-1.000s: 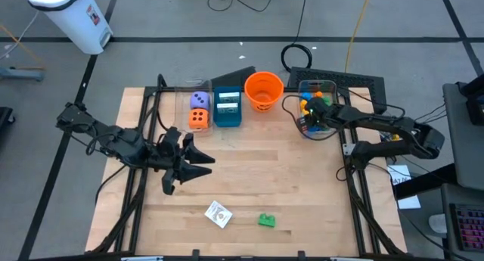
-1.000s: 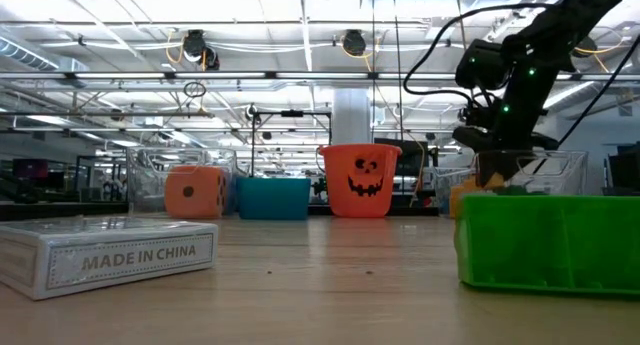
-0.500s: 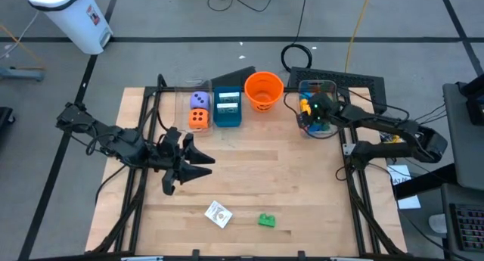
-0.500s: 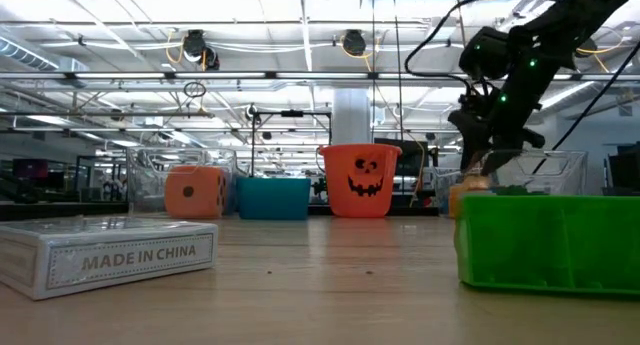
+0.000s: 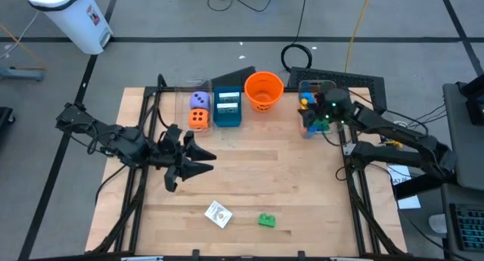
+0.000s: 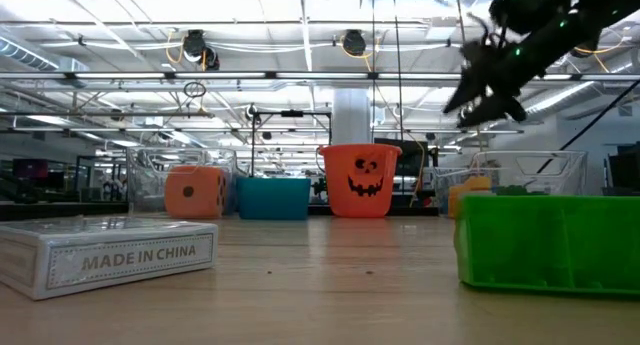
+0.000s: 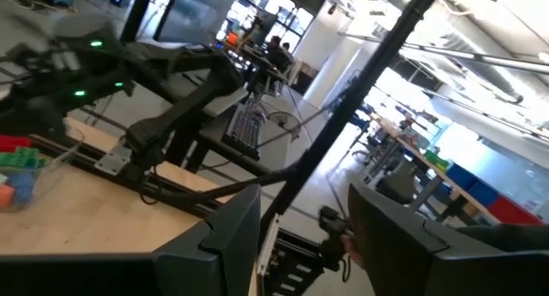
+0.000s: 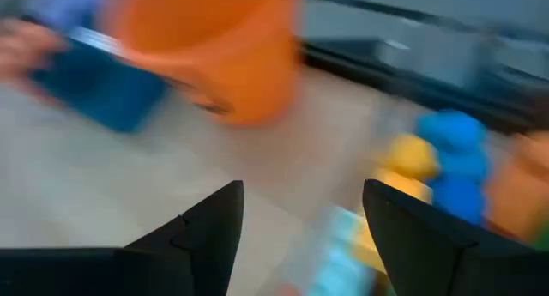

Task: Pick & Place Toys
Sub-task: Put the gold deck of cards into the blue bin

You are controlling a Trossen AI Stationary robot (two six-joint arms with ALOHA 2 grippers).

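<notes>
A green brick and a white card box lie flat on the table near its front edge; in the low view the brick and card box loom close. An orange die and a purple die sit in a clear bin at the back. Coloured bricks fill another clear bin at the back right. My right gripper hovers open above that bin, slanting down, raised well above the table. My left gripper hangs open and level over the table's left half, holding nothing.
An orange bucket and a teal box stand along the far edge between the two clear bins. Bare wood spreads across the middle of the table. A dark frame rail runs along the right edge.
My right gripper has risen from inside the back-right bin to well above it, tipping from steeply downward to a shallower slant and shifting a little toward the table's middle and far edge. The bricks in the bin stay where they were.
</notes>
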